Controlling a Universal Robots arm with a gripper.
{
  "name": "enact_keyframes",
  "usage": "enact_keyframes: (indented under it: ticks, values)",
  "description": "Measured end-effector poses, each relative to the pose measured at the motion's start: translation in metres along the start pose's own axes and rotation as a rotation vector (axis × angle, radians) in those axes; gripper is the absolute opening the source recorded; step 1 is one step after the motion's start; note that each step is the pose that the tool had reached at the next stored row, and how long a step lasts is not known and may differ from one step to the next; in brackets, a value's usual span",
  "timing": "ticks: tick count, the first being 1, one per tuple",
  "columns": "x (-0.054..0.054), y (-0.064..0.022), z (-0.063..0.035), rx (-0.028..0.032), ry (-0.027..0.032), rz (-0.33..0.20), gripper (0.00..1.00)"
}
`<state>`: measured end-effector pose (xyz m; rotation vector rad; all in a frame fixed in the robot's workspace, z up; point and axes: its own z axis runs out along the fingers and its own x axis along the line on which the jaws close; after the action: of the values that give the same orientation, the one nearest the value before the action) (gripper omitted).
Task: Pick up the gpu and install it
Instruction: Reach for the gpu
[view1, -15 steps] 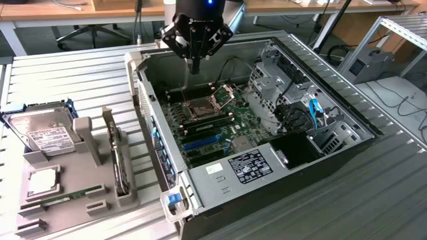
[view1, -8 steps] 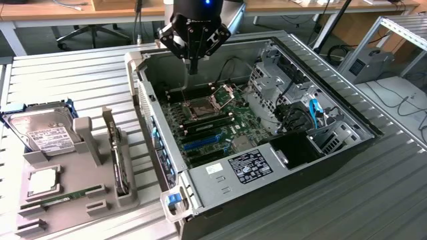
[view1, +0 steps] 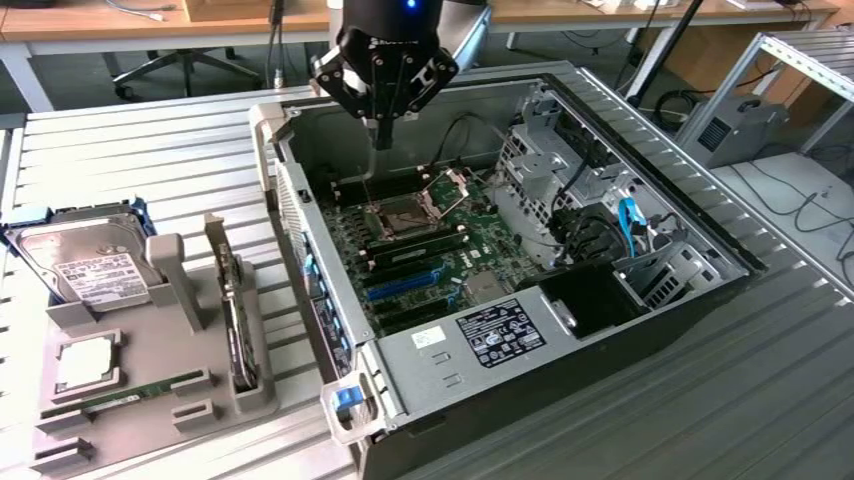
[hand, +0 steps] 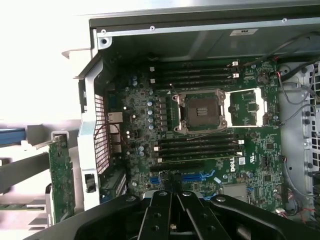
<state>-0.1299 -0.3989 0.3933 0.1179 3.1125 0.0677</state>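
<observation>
The gpu (view1: 238, 318) stands on edge in a slot of the grey holder tray (view1: 147, 420), at the exterior view's left of the open computer case (view1: 587, 310). In the wrist view the gpu (hand: 61, 175) is a green card just outside the case wall. My gripper (view1: 383, 135) hangs above the far end of the case over the motherboard (view1: 447, 240), well away from the gpu. Its fingers are shut together with nothing between them. The shut gripper (hand: 175, 192) sits high above the board near the open processor socket.
The tray also holds a silver hard drive (view1: 87, 265), a processor chip (view1: 87, 362) and a narrow memory stick (view1: 140, 392). Inside the case are the open processor socket (view1: 400, 215), drive cages (view1: 547, 160) and cables. Office desks and a chair stand behind.
</observation>
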Motion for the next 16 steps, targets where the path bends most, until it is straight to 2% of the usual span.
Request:
enact_keyframes:
  ticks: [16]
  values:
    - [0.0070,-0.0005,-0.0002,0.0000,0.0000,0.000,0.11]
